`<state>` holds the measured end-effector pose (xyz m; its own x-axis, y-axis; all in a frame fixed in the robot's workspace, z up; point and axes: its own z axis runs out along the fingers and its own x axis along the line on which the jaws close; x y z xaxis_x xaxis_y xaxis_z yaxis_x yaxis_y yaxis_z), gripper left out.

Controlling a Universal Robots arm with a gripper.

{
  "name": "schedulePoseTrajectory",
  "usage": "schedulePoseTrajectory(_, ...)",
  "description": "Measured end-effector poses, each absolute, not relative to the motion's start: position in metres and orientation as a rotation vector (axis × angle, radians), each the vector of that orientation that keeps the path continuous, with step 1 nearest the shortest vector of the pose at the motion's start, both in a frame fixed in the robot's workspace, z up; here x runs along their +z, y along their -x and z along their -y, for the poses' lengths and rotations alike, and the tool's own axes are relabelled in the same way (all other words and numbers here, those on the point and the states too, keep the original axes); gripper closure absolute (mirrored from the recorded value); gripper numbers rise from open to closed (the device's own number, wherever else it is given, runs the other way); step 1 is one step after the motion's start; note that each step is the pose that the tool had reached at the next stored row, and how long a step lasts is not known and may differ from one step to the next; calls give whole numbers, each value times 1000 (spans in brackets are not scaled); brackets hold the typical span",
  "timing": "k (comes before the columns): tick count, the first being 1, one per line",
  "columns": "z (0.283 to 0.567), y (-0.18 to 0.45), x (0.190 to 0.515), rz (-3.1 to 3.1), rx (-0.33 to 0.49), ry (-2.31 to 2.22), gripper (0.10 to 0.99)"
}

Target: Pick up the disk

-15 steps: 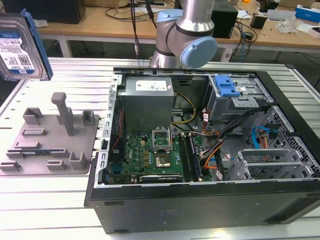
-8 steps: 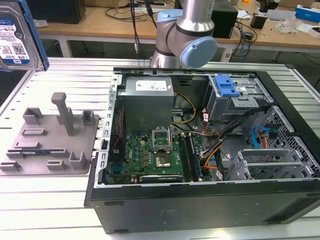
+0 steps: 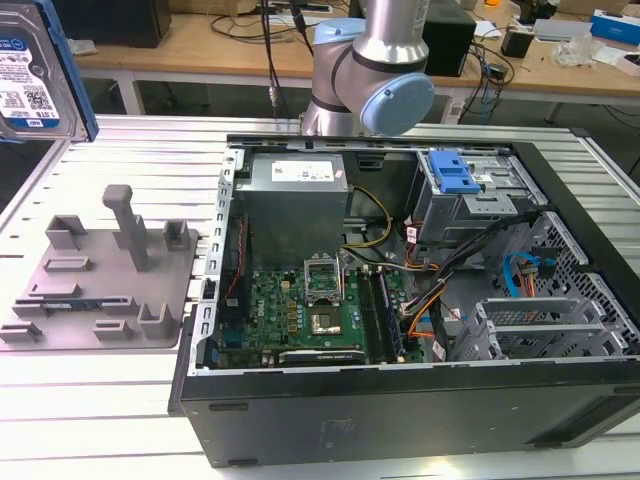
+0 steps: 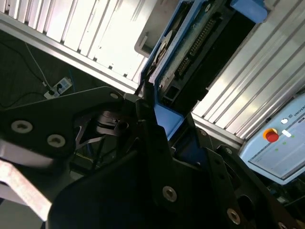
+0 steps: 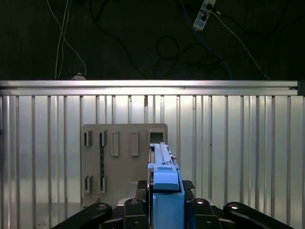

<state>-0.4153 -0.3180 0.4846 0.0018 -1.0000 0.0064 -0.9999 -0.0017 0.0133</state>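
Observation:
The disk (image 3: 35,70), silver with a white-and-blue label and blue side rails, hangs high in the air at the exterior view's far left, above the table. In the first wrist view the disk (image 5: 164,183) stands edge-on, and my gripper (image 5: 167,207) is shut on it, with a black finger against each side. Far below it lies the grey slotted tray (image 5: 119,157). In the second wrist view the disk (image 4: 200,47) sticks out past the black gripper (image 4: 167,129), showing its connector edge and blue rail.
The grey tray with posts (image 3: 100,280) lies on the slatted metal table (image 3: 150,160). An open computer case (image 3: 400,300) with a blue drive-bay latch (image 3: 455,175) fills the exterior view's right. The arm's base (image 3: 370,70) stands behind it. A pendant (image 4: 281,143) lies beyond the table edge.

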Motion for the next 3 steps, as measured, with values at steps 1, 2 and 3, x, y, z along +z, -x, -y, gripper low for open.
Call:
schedulePoseTrajectory(1,318,415,485,2210,-8,-2214,722)
schedulePoseTrajectory(2,318,415,485,2209,-8,-2214,722)
schedulePoseTrajectory(3,318,415,485,2209,-8,-2214,722)
